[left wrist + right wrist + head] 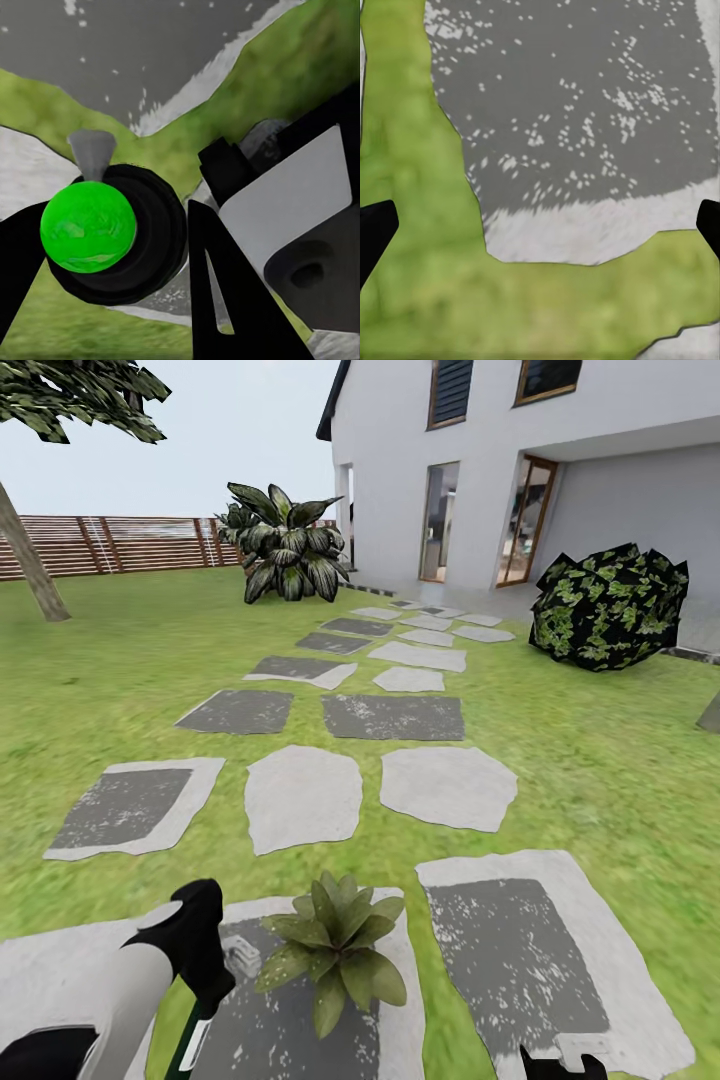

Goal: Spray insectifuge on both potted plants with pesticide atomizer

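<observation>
1. While the robot stands on the lawn [600,760] of the garden, its left gripper [205,990] is clamped on the pesticide atomizer [190,1025], low at the left of the head view.
2. Seen from the left wrist, the atomizer's bright green body [88,226] sits in a black ring between the dark fingers [225,300], with its pale nozzle [91,154] aimed out over grass and stone.
3. One potted plant [335,950], a rosette of pointed green leaves, stands on a grey stepping stone [290,1030] just beside the left gripper; its pot is hidden under the leaves.
4. At the bottom edge of the head view the right gripper [562,1063] hangs over another stone [520,960]; the right wrist view shows its black fingertips [375,232] spread wide at both edges, holding nothing.
5. More stepping stones [395,715] lead to a white house [520,470], past a round dark bush [610,605] and a large broad-leaved plant [285,545].
6. A slatted brown fence [120,545] and a tree [40,480] close the far left.
</observation>
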Tool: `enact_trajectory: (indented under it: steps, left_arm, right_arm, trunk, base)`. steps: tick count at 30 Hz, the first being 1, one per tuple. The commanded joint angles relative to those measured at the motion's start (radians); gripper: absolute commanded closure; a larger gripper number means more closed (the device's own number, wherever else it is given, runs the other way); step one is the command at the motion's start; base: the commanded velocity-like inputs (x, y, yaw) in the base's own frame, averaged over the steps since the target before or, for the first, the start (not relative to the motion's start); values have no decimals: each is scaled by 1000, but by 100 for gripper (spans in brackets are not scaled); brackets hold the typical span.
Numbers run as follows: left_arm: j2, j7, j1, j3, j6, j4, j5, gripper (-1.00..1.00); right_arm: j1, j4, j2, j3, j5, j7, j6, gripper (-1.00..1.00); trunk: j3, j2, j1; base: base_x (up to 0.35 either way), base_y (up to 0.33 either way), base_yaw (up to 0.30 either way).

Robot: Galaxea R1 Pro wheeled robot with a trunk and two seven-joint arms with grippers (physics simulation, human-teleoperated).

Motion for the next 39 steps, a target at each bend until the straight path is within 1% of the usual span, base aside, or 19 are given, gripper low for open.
enact_trajectory:
  steps: [1,6,8,9,12,15,20,28,32,36,39]
  left_arm:
    - [-1,-8,2,4,9,-1,-8,100]
    - [2,-4,9,5,8,1,-8,100]
    - [2,13,33,5,7,0,-5,100]
    - [1,32,42,6,7,0,0,100]
    - [1,69,58,13,9,1,7,100]
    - [0,73,61,16,9,0,8,100]
    - [0,74,62,18,9,-1,8,100]
    - [-2,75,61,18,9,-16,9,100]
    - [-2,118,61,20,9,-15,12,100]
    - [-1,130,64,23,9,0,14,100]
    - [7,132,79,24,9,-3,14,100]
  right_arm:
    - [-1,0,0,-9,2,8,-3,-100]
    - [-1,0,0,-9,2,8,-3,-100]
    - [-1,0,0,-9,2,8,-4,-100]
    - [-1,0,0,-9,2,8,-4,-100]
    - [-1,0,0,-9,2,8,-3,-100]
    - [-1,0,0,-9,2,8,-3,-100]
    - [-1,0,0,-9,2,8,-3,-100]
    - [-1,0,0,-9,2,10,-3,-100]
    - [-1,0,0,-9,3,11,-3,-100]
    - [-1,0,0,-9,2,10,-3,-100]
    - [-1,0,0,-9,2,10,-3,-100]
  trunk:
    - [-1,0,0]
    - [-1,0,0]
    - [-1,0,0]
    - [-1,0,0]
    - [-1,0,0]
    - [-1,0,0]
    - [-1,0,0]
    - [-1,0,0]
    - [-1,0,0]
    - [-1,0,0]
    - [-1,0,0]
  base:
    - [133,-44,0]
    - [112,-58,0]
    - [8,-4,0]
    - [3,-2,0]
    - [1,0,2]
    - [0,0,96]
    - [0,-13,236]
    - [0,-253,20]
    - [-80,-255,0]
    - [-18,-75,0]
    - [-2,-8,0]
